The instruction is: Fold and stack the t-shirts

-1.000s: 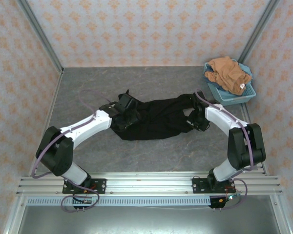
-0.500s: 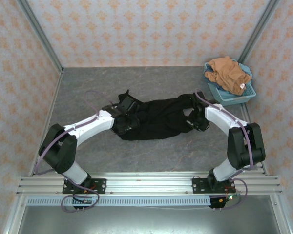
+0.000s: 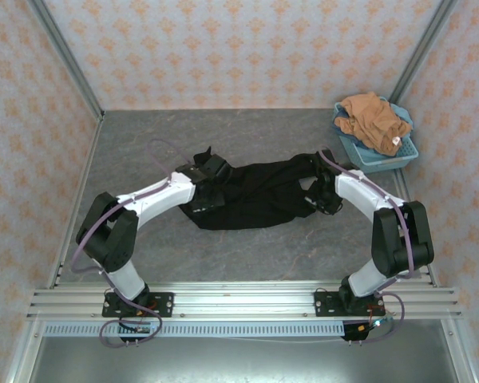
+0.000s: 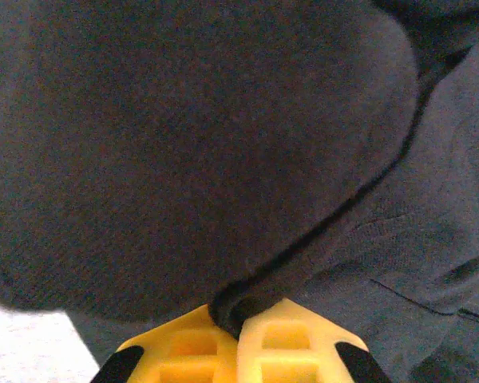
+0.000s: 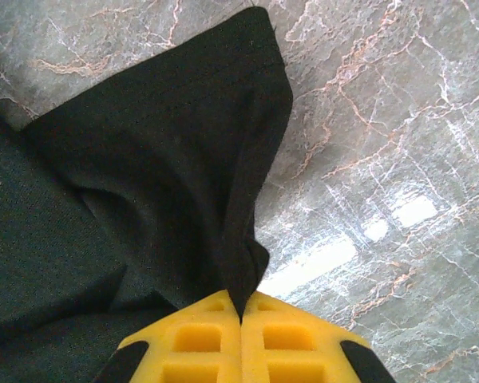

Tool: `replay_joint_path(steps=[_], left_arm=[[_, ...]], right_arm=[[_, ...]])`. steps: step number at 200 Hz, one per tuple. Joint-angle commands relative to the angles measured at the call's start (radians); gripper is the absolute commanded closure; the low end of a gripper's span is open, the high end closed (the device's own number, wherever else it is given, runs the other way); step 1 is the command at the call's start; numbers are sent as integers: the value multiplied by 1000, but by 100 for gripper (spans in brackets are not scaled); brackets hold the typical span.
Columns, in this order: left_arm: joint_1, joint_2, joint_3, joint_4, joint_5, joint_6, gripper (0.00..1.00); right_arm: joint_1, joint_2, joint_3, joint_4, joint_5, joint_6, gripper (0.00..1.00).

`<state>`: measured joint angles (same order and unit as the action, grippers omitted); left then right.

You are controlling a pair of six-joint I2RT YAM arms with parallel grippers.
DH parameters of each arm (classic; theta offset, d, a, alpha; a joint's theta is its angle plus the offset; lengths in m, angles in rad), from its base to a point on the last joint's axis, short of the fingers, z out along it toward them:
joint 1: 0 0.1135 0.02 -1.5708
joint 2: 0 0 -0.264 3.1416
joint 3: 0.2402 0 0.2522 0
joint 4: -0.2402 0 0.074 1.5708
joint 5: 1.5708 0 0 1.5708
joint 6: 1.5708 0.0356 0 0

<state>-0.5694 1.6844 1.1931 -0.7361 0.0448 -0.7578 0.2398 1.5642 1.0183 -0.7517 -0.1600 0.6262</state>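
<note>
Well, it's early days, I'd say. The black tee (image 3: 255, 195) lies rumpled across the middle of the table (image 3: 287, 255), not folded yet. The left gripper (image 4: 238, 317) is pinched tight on a fold of its cloth at one end, and the right gripper (image 5: 241, 313) is clamped on a hemmed edge at the other. The orange tee (image 3: 373, 120) sits bunched in the basket (image 3: 375, 159) at the far right corner, so both folds and the stacking remain.
</note>
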Motion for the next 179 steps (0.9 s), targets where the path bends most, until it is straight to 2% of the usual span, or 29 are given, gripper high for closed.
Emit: replay_joint_path(steps=[1, 18, 55, 96, 102, 110, 115, 129, 136, 154, 179], left_arm=[[-30, -63, 45, -92, -31, 72, 100], [-76, -66, 54, -130, 19, 143, 100], [-241, -80, 15, -223, 2, 310, 100], [-341, -22, -52, -249, -27, 337, 100], [-350, -22, -53, -252, -37, 329, 90], [-361, -32, -55, -258, -54, 314, 63], [-369, -46, -58, -255, -63, 302, 52], [-385, -115, -80, -236, -90, 260, 35], [-383, -163, -98, -223, -108, 230, 30], [-316, -320, -183, -178, -114, 56, 27], [-128, -533, -429, 28, 68, -221, 29]], right_arm=[[1, -31, 51, -22, 41, -10, 100], [1, -38, 66, -33, 57, -11, 100], [0, -28, 61, -35, 52, -4, 100], [1, -18, 31, -28, 39, 7, 100], [1, -15, 28, -28, 36, 6, 100], [1, -14, 25, -29, 34, 6, 100], [1, -13, 23, -30, 33, 5, 100], [1, -12, 20, -31, 34, 3, 100], [1, -13, 19, -33, 36, 1, 100], [0, -15, 17, -35, 34, -5, 100], [1, -18, 10, -28, 20, -14, 100]])
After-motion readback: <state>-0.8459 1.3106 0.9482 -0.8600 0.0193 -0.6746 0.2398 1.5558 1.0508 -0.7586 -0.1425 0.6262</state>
